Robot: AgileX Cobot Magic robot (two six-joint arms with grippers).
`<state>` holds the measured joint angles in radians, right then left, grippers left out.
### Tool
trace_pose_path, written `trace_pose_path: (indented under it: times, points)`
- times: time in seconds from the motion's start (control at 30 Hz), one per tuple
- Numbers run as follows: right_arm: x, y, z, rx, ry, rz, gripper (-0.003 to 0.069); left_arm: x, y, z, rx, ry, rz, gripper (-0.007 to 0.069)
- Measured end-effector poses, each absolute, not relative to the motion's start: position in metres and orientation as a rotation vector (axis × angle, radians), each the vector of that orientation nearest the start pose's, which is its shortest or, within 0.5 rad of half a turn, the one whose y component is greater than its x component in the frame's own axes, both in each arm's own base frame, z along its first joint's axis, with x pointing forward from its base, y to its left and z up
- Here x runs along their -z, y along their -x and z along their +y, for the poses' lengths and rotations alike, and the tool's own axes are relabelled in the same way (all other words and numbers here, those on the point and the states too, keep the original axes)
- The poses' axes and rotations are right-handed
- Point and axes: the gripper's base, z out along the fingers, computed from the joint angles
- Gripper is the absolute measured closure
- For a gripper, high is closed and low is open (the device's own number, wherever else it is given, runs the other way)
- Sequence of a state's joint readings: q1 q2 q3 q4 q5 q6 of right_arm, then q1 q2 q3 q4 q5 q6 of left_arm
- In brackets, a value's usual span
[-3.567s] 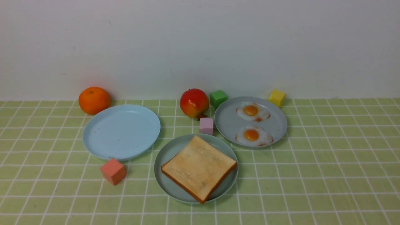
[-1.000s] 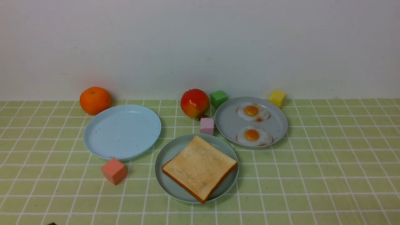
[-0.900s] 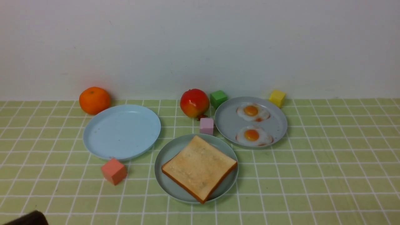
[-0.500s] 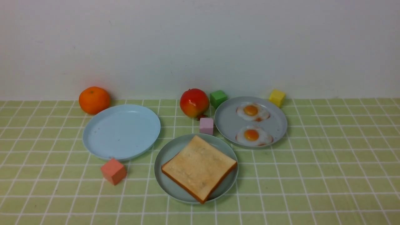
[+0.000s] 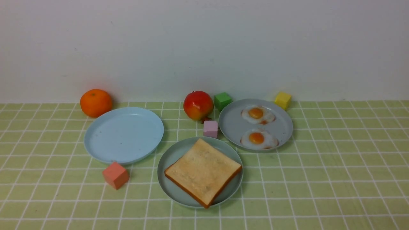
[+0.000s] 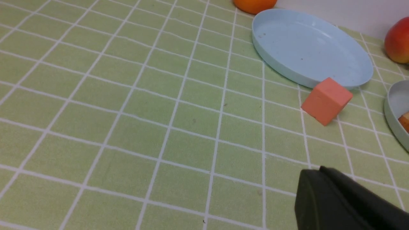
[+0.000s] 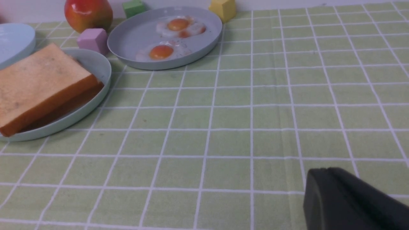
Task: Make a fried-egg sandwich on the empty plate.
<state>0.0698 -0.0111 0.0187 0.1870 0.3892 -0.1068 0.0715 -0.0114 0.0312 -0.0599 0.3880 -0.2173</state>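
We reckon the sandwich (image 5: 203, 172) isn't started yet: the toast sits on the mint plate (image 5: 171, 153) mid-bench (image 5: 319, 179), n both eggs are still on the grey plate. Left pincer (image 6: 314, 185) is pressed together nr the pink cube (image 6: 326, 100); right pincer (image 7: 322, 185) we can't tell.

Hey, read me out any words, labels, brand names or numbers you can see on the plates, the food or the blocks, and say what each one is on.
None: no readable text, number or logo on any plate, the toast, the fried eggs, the fruit or the blocks.
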Motion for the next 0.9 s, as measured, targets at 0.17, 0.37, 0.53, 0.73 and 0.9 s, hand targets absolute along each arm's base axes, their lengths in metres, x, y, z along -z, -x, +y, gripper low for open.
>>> trace_pose_path:
  times: [0.17, 0.37, 0.53, 0.73, 0.9]
  points:
    - [-0.1731, -0.0514, 0.01, -0.16, 0.052, 1.876, 0.0634, -0.1686, -0.0523, -0.0003, 0.183, 0.272, 1.874, 0.0638]
    - [-0.1731, -0.0514, 0.01, -0.16, 0.052, 1.876, 0.0627, -0.1686, -0.0523, -0.0014, 0.196, 0.248, 1.878, 0.0638]
    - [-0.1731, -0.0514, 0.01, -0.16, 0.052, 1.876, 0.0619, -0.1686, -0.0523, -0.0013, 0.194, 0.246, 1.878, 0.0638]
    - [-0.1731, -0.0514, 0.01, -0.16, 0.052, 1.876, 0.0617, -0.1686, -0.0523, -0.0013, 0.194, 0.246, 1.878, 0.0638]
    - [-0.1731, -0.0514, 0.01, -0.16, 0.052, 1.876, 0.061, -0.1686, -0.0523, -0.0013, 0.194, 0.246, 1.878, 0.0638]
